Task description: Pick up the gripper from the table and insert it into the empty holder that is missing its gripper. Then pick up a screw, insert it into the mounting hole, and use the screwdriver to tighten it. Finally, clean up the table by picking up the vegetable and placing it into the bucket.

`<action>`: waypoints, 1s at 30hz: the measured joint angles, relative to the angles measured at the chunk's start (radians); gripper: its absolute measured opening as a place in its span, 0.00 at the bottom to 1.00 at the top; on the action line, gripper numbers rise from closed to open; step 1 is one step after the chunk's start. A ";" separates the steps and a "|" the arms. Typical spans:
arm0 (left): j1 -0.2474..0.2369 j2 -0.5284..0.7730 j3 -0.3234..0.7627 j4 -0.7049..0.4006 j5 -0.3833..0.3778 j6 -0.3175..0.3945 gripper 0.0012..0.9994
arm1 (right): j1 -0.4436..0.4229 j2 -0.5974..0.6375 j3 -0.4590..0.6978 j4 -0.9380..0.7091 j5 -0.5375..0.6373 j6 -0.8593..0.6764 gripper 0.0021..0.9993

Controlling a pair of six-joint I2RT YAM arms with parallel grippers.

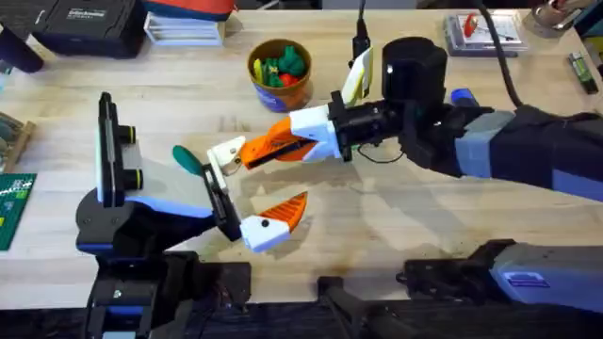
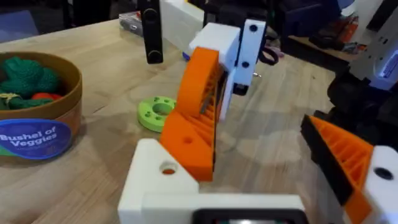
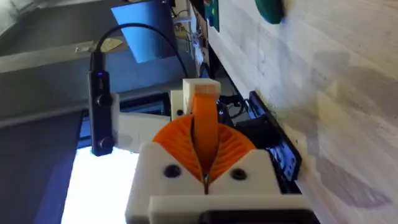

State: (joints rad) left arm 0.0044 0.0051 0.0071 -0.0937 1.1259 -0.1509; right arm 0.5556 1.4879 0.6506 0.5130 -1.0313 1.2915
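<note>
Right tool [image 1: 271,149]: pads pinched narrow on the orange piece [image 1: 259,151]. The right wrist view shows both ribbed pads [image 3: 177,140] pressed flat against its sides.

Orange piece: its base meets the holder [image 1: 226,153], the bare white finger of the left tool [image 1: 254,185]. In the left wrist view it stands tilted on the holder's sloped face, touching it. A small hole in the holder [image 2: 168,168] shows just below the piece's lower edge. Cannot tell whether it is fully seated.

Left tool: spread wide, holding nothing. Its other finger carries its own orange pad [image 1: 285,213] and sits well apart from the holder, toward the near edge of the surface [image 1: 396,226].

Right arm: reaches in from the right across the middle; left arm low at the near left.

Vegetable [image 1: 188,158]: dark green, lying on the surface just left of the holder, not touching it.

Bucket [image 1: 280,75]: farther back, behind the two tools, upright, with bright green and orange toy veg inside. Label reads "Bushel of Veggies" in the left wrist view.

Lime ring [image 2: 155,112]: flat on the surface between bucket and orange piece.
</note>
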 joint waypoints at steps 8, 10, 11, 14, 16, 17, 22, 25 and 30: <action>0.005 0.000 -0.001 -0.002 -0.026 -0.004 0.99 | 0.020 0.049 0.000 0.103 0.017 0.029 0.01; 0.010 0.000 -0.001 0.000 -0.041 -0.003 0.99 | 0.029 0.075 0.000 0.160 0.022 0.048 0.01; 0.010 0.000 -0.001 0.000 -0.047 -0.004 0.99 | 0.033 0.089 0.000 0.182 0.024 0.061 0.01; 0.011 0.000 -0.001 -0.002 -0.048 -0.013 0.99 | 0.041 0.118 0.000 0.215 0.024 0.082 0.01; 0.011 0.000 -0.001 -0.003 -0.044 -0.020 0.99 | 0.044 0.131 0.000 0.230 0.020 0.093 0.01; 0.011 0.000 -0.001 -0.003 -0.042 -0.023 0.99 | 0.045 0.136 0.000 0.240 0.020 0.097 0.01; 0.011 0.000 -0.001 -0.003 -0.043 -0.022 0.99 | 0.049 0.150 0.001 0.276 0.018 0.110 0.01; 0.011 0.000 -0.001 -0.002 -0.047 -0.022 0.99 | 0.055 0.151 0.005 0.276 0.025 0.118 0.01; 0.011 0.000 -0.001 0.000 -0.061 -0.023 0.99 | 0.080 0.155 0.016 0.273 0.059 0.126 0.01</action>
State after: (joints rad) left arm 0.0158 0.0055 0.0059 -0.0940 1.0648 -0.1734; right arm 0.6353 1.6432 0.6668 0.7858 -0.9724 1.4175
